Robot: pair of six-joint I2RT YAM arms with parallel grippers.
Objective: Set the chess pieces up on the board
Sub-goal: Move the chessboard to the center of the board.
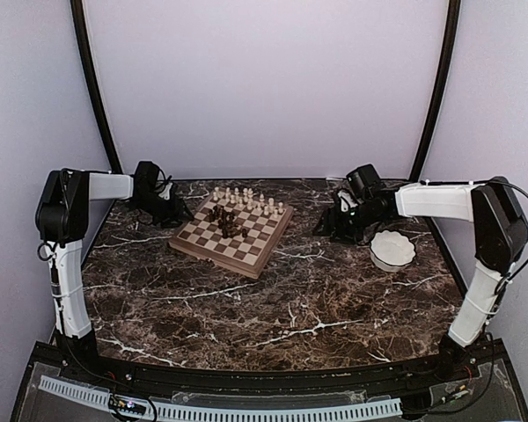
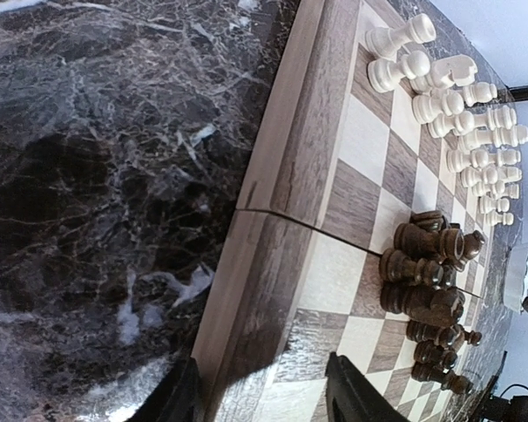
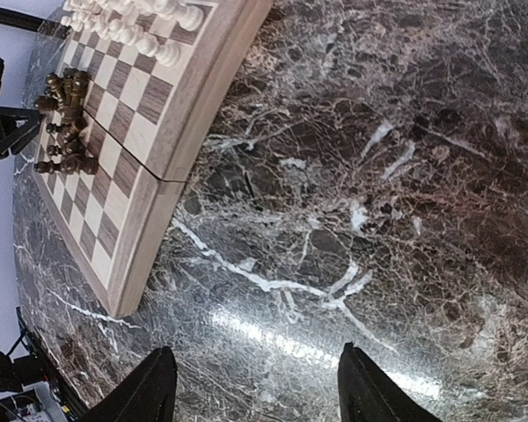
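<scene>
Black fingers of the right gripper (image 3: 255, 352) fill the bottom of its wrist view. They are spread wide, with nothing between them but the dark brown white-veined marble tabletop (image 1: 273, 308). In the left wrist view the left gripper (image 2: 264, 378) is also spread and empty, sitting low at the thick rim.

Top view:
- The square wooden chessboard with tan and dark brown checks (image 1: 216, 258) lies turned cornerwise, at about 11 o'clock from table centre.
- The pale cream chess pieces (image 1: 246, 200) stand in two rows along the board's 1 o'clock edge.
- The dark brown chess pieces (image 1: 226, 220) are bunched in a tight cluster near mid-board, toward 11 o'clock and not in rows. Whether any are tipped, cannot tell.
- The left gripper is at 9 o'clock of the board, near its left corner.
- The right gripper is at 3 o'clock of the board, apart from it over bare marble.
- A white scalloped bowl (image 1: 392, 250) sits at 4 o'clock of the right gripper, just beside it. Contents not discernible.
</scene>
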